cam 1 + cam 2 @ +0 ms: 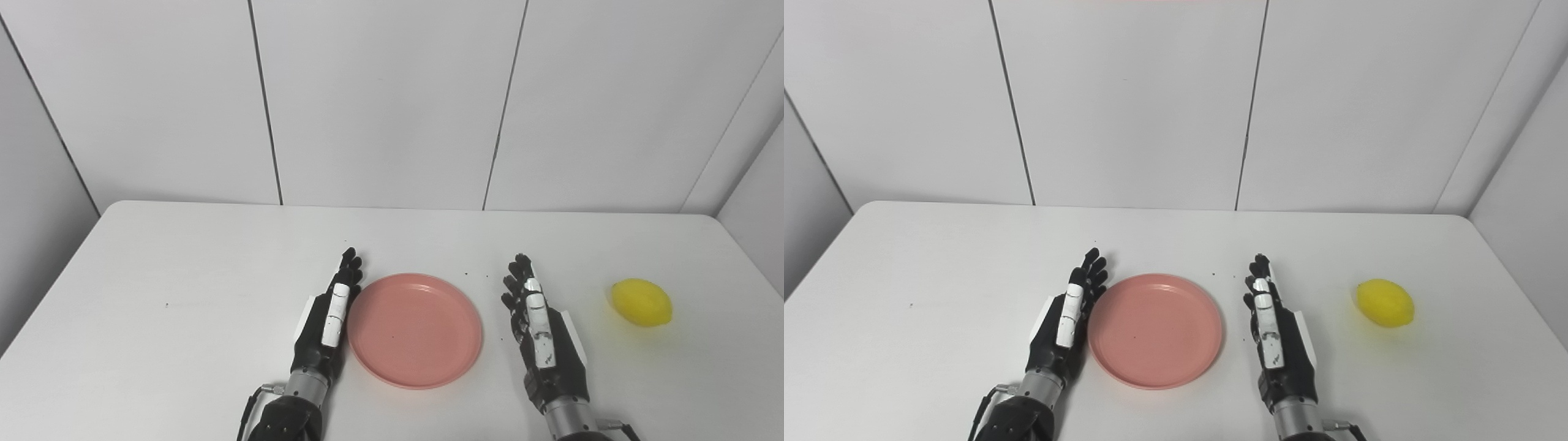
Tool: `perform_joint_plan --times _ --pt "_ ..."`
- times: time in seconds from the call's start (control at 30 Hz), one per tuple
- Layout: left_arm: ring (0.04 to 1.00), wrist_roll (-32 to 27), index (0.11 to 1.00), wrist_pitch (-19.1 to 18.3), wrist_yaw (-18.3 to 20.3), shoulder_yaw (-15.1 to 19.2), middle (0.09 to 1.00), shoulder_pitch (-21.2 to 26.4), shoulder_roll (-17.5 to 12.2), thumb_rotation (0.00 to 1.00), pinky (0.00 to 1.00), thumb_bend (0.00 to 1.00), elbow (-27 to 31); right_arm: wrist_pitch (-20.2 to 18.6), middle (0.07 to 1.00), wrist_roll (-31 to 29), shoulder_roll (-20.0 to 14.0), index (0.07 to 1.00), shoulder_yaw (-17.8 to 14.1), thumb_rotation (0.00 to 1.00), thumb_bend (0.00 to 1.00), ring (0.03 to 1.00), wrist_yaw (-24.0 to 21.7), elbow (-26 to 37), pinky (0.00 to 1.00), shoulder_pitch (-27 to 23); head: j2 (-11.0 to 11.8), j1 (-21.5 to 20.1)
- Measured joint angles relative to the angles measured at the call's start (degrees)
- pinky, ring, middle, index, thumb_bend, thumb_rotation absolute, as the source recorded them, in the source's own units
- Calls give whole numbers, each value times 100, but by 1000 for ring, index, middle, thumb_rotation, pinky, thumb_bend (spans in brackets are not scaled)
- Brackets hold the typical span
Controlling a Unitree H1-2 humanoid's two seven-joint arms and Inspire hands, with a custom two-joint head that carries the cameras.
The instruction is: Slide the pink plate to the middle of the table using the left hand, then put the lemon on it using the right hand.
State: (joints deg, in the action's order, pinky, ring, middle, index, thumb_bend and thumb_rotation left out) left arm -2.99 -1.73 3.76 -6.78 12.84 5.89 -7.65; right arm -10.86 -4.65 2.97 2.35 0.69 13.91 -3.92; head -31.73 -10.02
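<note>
Table [184,275]: white surface filling the lower half of the frame, its far edge meeting a pale panelled wall [392,98].
Pink plate [414,329]: round and shallow, lying flat on the table at lower centre of the frame; nothing rests on it.
Lemon [642,302]: yellow, on the bare table at the right of the frame, well apart from the plate and resting on its side.
Left hand [327,321]: enters from the bottom edge left of centre, edge-on to the table with the palm turned toward the plate; fingers stretched straight and together, pointing up the frame, grasping nothing. It lies just beside the plate's left rim; whether it touches the rim cannot be told.
Right hand [539,331]: enters from the bottom edge right of centre, between plate and lemon; fingers extended and slightly spread, holding nothing. It is near the plate's right rim with a visible gap, and apart from the lemon.
Specks [468,274]: a few small dark marks on the table above the plate.
</note>
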Motion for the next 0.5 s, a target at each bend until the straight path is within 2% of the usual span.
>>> perform_joint_plan --times 0.33,0.5 --pt "999 56 999 31 -8 -48 1000 -21 1 1000 994 708 17 0 1000 -21 -31 1000 3 1000 733 1000 0 0 1000 0 -9 -53" --pt "993 241 984 248 -20 -96 989 -21 -45 1000 987 684 -79 0 998 -24 -32 997 6 1000 730 1000 0 0 1000 0 17 -149"
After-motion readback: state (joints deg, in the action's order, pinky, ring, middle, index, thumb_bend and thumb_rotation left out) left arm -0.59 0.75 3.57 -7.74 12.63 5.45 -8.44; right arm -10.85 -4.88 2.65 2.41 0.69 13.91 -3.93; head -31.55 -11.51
